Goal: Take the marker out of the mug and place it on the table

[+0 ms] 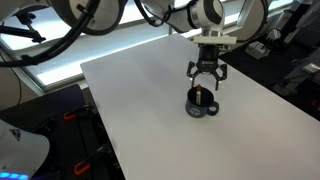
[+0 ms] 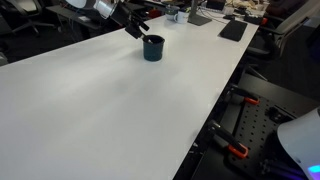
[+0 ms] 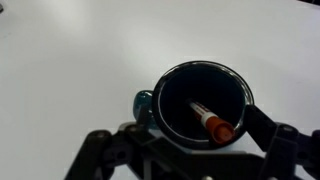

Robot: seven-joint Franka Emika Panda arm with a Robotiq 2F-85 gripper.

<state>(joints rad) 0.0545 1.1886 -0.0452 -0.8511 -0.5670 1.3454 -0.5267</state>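
White surface (image 1: 140, 95), glossy dark blue mug (image 1: 203, 104) upright on it, white orange-tipped marker (image 3: 212, 122) leaning inside (tip up), my jaws apart above.

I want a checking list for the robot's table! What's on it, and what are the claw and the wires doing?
Surface: large plain white tabletop, bare around the mug.
Job's things: small glossy dark blue mug upright; white marker with orange-red end leaning inside it.
Clutter: dark flat items at the far end, too small to tell.
Grippers: black gripper open, just above the mug.
Cables: black cables looping along the robot arm.
Surroundings: dark equipment with orange parts beside the table.
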